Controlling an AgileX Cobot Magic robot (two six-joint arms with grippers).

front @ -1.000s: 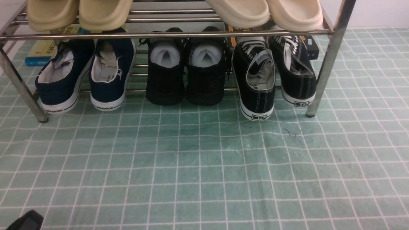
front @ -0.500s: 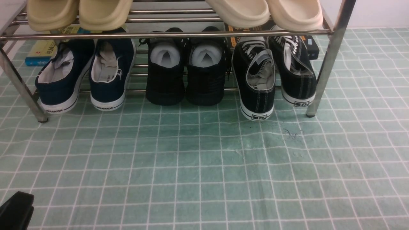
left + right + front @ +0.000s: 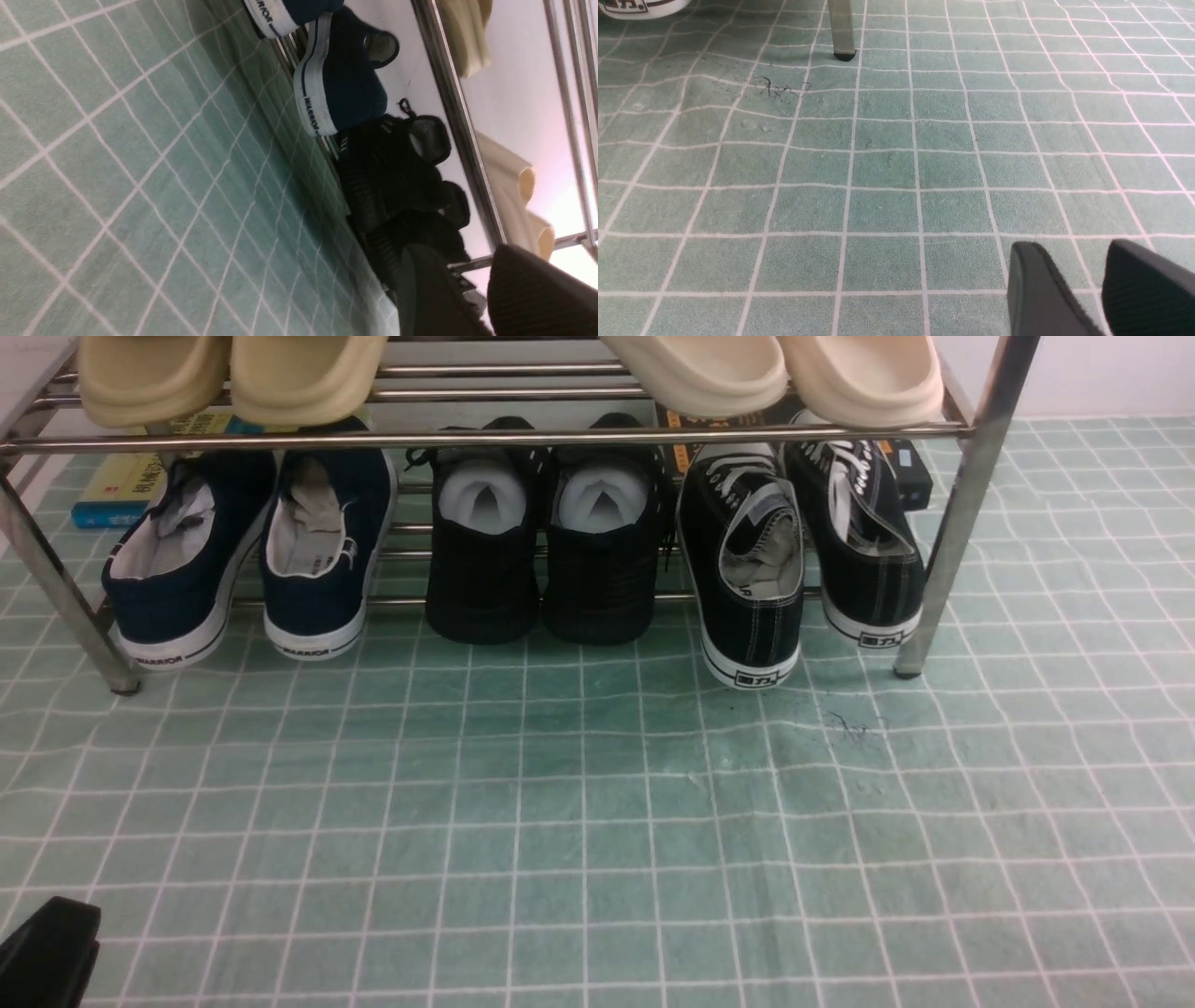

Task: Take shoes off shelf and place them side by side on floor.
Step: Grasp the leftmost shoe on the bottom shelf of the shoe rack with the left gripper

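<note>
- Front view: the two navy shoes [image 3: 173,579] sit side by side at the left end of the shelf's [image 3: 485,437] lower tier. Their white heels hang over its front bar, just inside the left leg.
- Beside them are the all-black pair [image 3: 541,569], then the lace-up sneakers [image 3: 747,588] at the right end. Neither is mine to take.
- The floor [image 3: 597,821] in front of the shelf carries nothing. Only a dark corner of my left claw [image 3: 47,952] shows, low at the floor's near left corner and well apart from the shoes. I judge the task is at its opening reach, with nothing lifted.
- Left wrist view: my two fingers [image 3: 430,289] stand apart with nothing between them, so this claw is released. The "WARRIOR" heels lie ahead, the nearer one beside the black pair.
- Right wrist view: my right claw [image 3: 1069,261] hangs over bare floor near the shelf's right leg [image 3: 840,28], also spread and holding nothing.
- Next, I judge, my left claw must travel to the shelf's left end and close on one navy heel. It should pull that shoe forward under the upper bar without nudging the black pair.
</note>
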